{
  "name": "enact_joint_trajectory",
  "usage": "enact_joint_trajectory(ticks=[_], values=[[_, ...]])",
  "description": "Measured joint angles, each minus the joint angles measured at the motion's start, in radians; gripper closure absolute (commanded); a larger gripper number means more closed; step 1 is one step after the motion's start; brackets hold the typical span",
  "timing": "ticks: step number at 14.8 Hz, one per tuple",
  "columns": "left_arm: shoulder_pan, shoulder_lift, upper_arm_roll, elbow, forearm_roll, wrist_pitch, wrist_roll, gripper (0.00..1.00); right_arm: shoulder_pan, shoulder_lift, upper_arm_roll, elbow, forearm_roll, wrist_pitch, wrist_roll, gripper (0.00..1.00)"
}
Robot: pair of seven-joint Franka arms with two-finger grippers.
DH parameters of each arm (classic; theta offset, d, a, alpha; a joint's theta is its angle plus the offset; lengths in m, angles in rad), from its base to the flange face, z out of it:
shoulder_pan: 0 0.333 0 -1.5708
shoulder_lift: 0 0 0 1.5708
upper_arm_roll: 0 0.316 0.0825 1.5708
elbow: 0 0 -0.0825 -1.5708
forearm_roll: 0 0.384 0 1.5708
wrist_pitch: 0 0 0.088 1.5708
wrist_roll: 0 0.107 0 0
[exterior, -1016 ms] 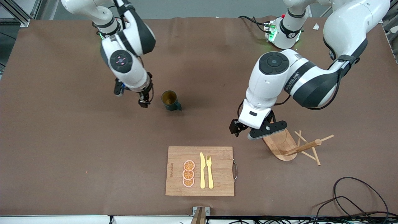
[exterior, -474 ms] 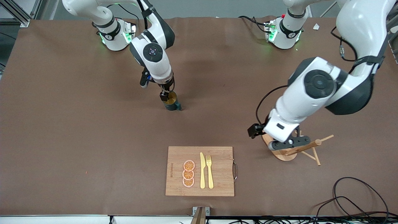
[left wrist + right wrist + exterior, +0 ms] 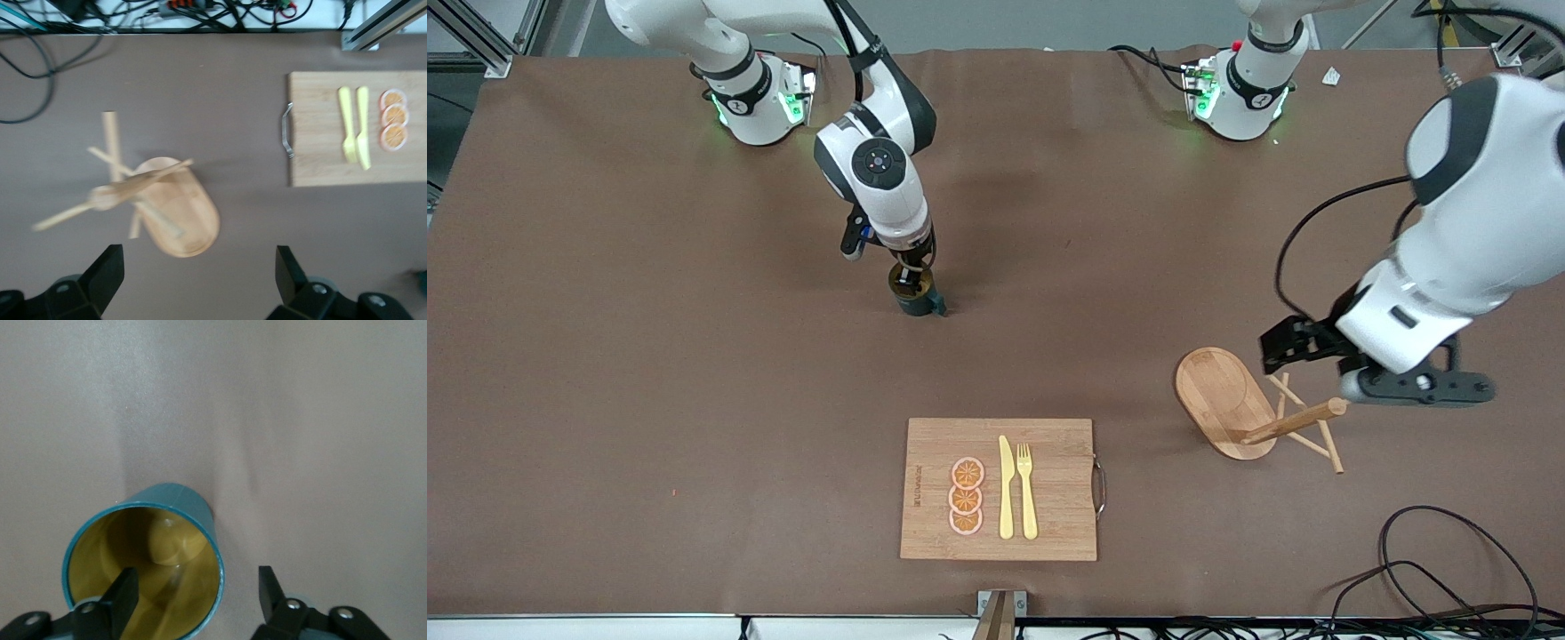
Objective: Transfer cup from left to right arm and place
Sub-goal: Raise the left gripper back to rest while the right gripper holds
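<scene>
Right gripper (image 3: 911,283) straddles the cup's (image 3: 917,300) rim mid-table, one finger inside, jaws not yet clamped, so we read it as a wall pinch; left gripper (image 3: 1383,373) moves open up and away from the wooden rack (image 3: 1249,409).

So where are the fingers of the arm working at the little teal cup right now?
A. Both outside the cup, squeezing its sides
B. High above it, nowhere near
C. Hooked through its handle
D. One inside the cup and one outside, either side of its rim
D: in the right wrist view, the right gripper has one finger inside the cup against the yellow interior and the other outside its wall.
</scene>
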Motion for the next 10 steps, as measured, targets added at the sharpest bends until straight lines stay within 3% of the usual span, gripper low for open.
enact_joint_trajectory(ticks=[1, 4, 8, 10], values=[[0.0, -0.02, 0.025, -0.003, -0.009, -0.015, 0.044, 0.0, 0.0, 0.0, 0.0, 0.0, 0.0, 0.001, 0.0, 0.57], [-0.002, -0.097, 0.1, -0.037, -0.049, -0.047, 0.165, 0.0, 0.001, 0.0, 0.0, 0.0, 0.0, 0.001, 0.0, 0.98], [-0.028, -0.234, 0.214, -0.134, -0.127, -0.082, 0.215, 0.0, 0.001, 0.0, -0.001, 0.0, -0.002, -0.001, -0.009, 1.0], [-0.132, -0.298, 0.33, -0.191, -0.135, -0.088, 0.216, 0.0, 0.001, -0.002, -0.003, 0.002, -0.006, -0.001, -0.048, 1.0]])
